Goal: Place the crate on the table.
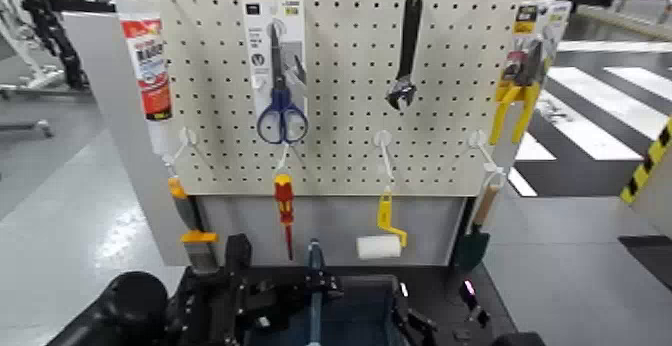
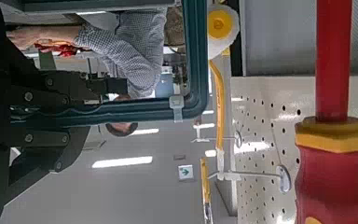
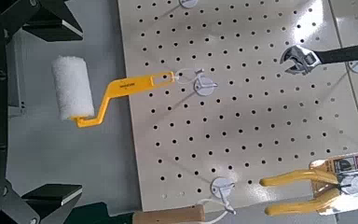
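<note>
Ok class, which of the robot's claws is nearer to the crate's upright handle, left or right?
Left: the left claw is right at the handle; the right claw is away from it, off towards the robot's right.

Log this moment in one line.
left pincer: shut on crate handle | table contact: unclear | right pincer: open, right of crate

My left gripper (image 1: 322,284) is closed, with my left forearm (image 1: 215,305) running back from it toward my left side. Well apart, to its right, my right gripper (image 3: 53,110) is spread open, one finger on either side of the gap.
</note>
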Controlling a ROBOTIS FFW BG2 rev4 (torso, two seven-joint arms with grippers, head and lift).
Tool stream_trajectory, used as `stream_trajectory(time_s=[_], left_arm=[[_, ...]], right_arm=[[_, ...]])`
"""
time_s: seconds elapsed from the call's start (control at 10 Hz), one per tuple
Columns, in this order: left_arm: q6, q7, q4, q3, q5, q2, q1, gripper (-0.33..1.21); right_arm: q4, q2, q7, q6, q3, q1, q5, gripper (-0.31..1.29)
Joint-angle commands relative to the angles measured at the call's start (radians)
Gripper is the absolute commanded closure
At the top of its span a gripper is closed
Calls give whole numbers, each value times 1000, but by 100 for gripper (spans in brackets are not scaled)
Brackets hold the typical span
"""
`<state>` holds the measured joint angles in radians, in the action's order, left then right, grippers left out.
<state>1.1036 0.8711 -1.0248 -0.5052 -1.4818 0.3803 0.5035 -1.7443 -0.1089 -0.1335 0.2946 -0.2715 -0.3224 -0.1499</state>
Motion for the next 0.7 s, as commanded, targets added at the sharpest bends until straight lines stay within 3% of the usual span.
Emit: stream_trajectory(time_s=[0.1, 0.7], left_arm=[[-10, 5, 19, -6, 0, -1, 3, 111], [-31, 25, 51, -18, 0, -3, 12, 104]], right_arm=[[5, 0, 0, 9, 0, 0, -2, 15], [8, -2, 2, 17, 0, 2, -3, 15]])
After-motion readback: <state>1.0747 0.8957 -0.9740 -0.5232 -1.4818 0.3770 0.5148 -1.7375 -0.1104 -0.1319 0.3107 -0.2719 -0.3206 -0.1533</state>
